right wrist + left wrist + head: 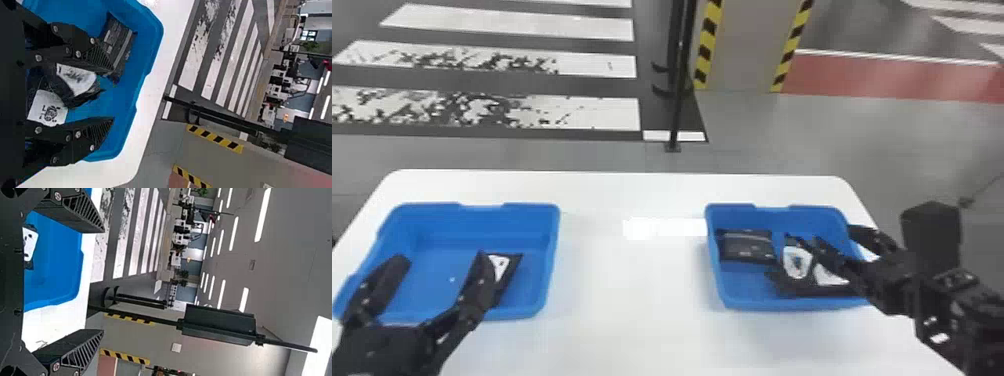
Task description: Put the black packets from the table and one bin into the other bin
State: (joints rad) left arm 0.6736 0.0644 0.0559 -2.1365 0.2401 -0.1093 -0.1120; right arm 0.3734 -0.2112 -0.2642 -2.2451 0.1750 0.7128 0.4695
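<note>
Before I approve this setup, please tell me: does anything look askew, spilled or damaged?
Two things. Beyond the table, white floor stripes carry irregular dark patches, as if worn. In the right bin, the white-labelled packets lie heaped askew. I see nothing spilled.

Premises: large indoor hall, industrial or lab type; exact use cannot be determined. Head view: grey floor (782,130) marked with white crossing stripes (507,25) at ten o'clock, yellow-and-black hazard edging (704,52) at one, red band (892,77) at two. Left wrist view: ceiling strip lights (263,214), distant white equipment (182,238).
</note>
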